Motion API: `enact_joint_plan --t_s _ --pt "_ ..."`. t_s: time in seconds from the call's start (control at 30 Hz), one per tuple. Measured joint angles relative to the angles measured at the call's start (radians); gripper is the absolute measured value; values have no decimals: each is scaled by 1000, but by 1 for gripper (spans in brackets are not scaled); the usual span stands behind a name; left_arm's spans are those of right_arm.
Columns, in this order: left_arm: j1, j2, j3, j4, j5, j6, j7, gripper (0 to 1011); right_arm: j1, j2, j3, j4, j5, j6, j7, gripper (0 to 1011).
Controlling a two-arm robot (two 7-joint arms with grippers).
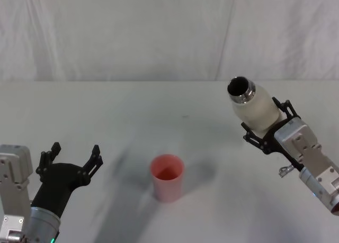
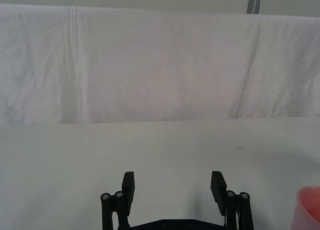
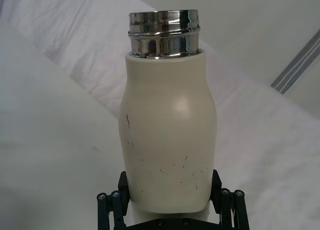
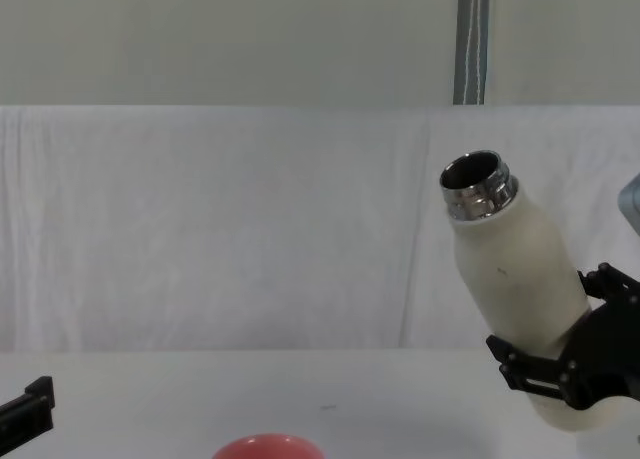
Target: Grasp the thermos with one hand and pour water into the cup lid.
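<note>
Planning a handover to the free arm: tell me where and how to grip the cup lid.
Grip the cup lid across its outer wall, coming level from the robot's left, where the open left end effector waits. It stands upright, mouth up, and round, so opposite sides suit the fingers.

Cup lid point(image 1: 168, 177) stands mid-table point(image 1: 132, 110); thermos point(image 1: 256, 108) seemingly tilted above, to its right.

**Open table, one cup in the middle**

The white table point(image 1: 106, 105) lies bare toward its far edge, wide room to pass. The cup lid point(image 1: 168, 177) stands alone near the front edge, between the arms. Left of it the left gripper point(image 1: 74, 159) hovers with fingers spread, a gap between them. To the right, the right gripper point(image 1: 267, 127) clamps the thermos point(image 1: 254, 106) tilted in the air, well apart from the cup lid.
</note>
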Motion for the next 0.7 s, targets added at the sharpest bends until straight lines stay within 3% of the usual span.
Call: enact_joint_plan --t_s 0.37,0.7 --pt "0 0 0 0 0 0 0 1001 11 -3 -16 11 -80 -60 -23 953" --pt "0 0 0 0 0 0 0 1001 21 17 -43 25 -156 -119 -38 953"
